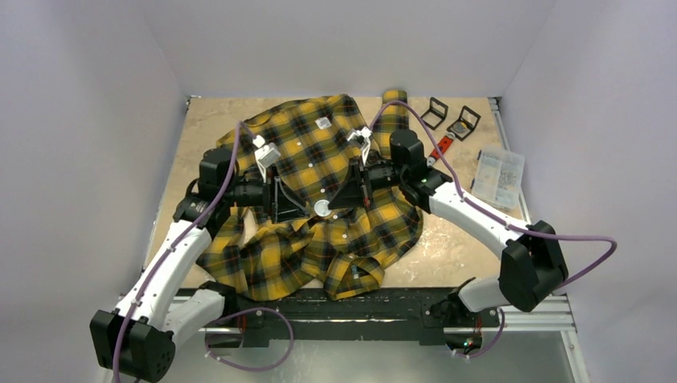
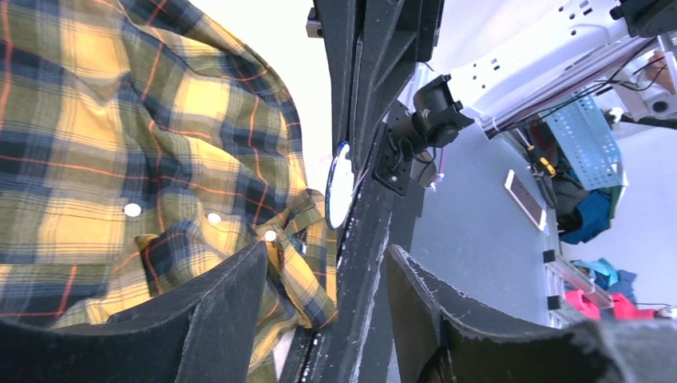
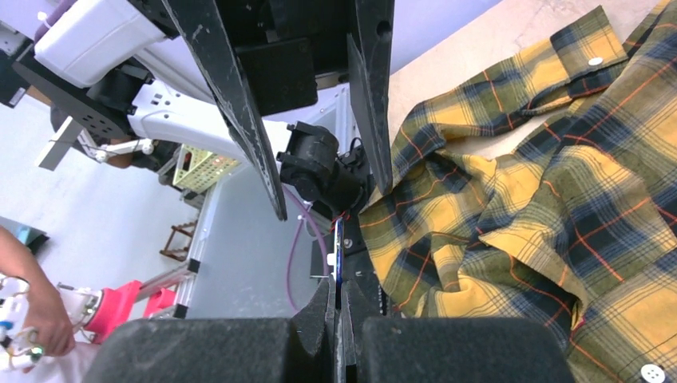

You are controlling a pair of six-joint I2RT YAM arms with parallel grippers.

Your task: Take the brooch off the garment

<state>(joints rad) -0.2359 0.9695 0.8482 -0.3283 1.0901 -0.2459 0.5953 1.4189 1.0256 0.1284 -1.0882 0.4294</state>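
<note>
The garment (image 1: pixel 319 215), a yellow and black plaid shirt, lies crumpled across the table. The brooch (image 1: pixel 322 207) is a small white round disc held over the shirt's middle. My right gripper (image 1: pixel 347 195) is shut on the brooch's edge. In the right wrist view the brooch (image 3: pixel 338 254) shows edge-on, sticking up from the right gripper (image 3: pixel 339 299). My left gripper (image 1: pixel 291 203) faces it from the left, open. Its fingers (image 2: pixel 215 311) stop just short of the brooch (image 2: pixel 339 185) and the right gripper's fingers, not touching them. The brooch is clear of the shirt; it is no longer pinned.
Two black brackets (image 1: pixel 435 112) (image 1: pixel 463 122) stand at the back right. A red-handled tool (image 1: pixel 441 148) and a clear plastic parts box (image 1: pixel 499 175) lie nearby. A rolled sleeve (image 1: pixel 393 108) reaches the back edge. Grey walls close in the table on three sides.
</note>
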